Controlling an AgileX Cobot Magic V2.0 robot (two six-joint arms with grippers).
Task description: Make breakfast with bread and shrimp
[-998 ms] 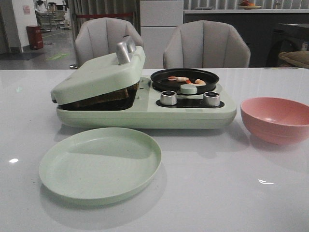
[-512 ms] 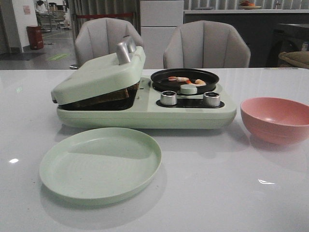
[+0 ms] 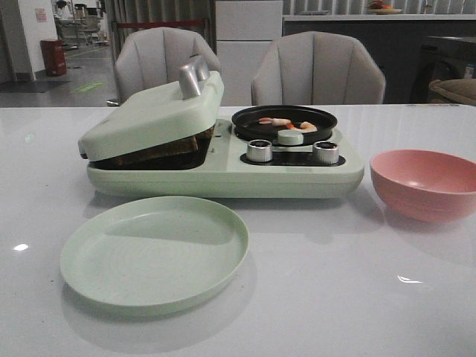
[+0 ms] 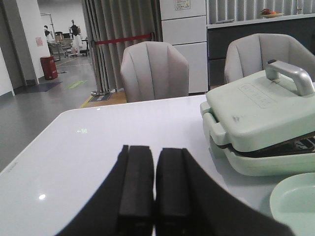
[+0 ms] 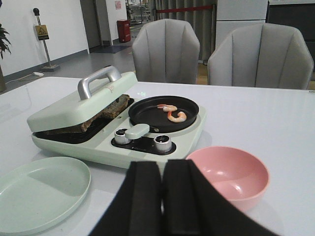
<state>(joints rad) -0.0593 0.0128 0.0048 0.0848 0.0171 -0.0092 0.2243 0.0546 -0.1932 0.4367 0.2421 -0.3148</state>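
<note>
The bread [image 3: 167, 146] lies in the pale green breakfast maker [image 3: 223, 175], under its half-lowered lid [image 3: 152, 115]; only brown crust edges show, also in the right wrist view [image 5: 103, 115]. Two pinkish-orange shrimp [image 3: 286, 123] lie in the round black pan [image 3: 284, 119], seen too in the right wrist view [image 5: 173, 113]. My left gripper [image 4: 154, 189] is shut and empty, to the left of the maker. My right gripper [image 5: 162, 196] is shut and empty, in front of the maker. Neither gripper shows in the front view.
A pale green plate [image 3: 155, 251] lies in front of the maker and a pink bowl [image 3: 425, 183] stands to its right. Two silver knobs [image 3: 259, 151] and the pan's short pale green handle are at the maker's front. Two grey chairs [image 3: 316, 68] stand behind the table.
</note>
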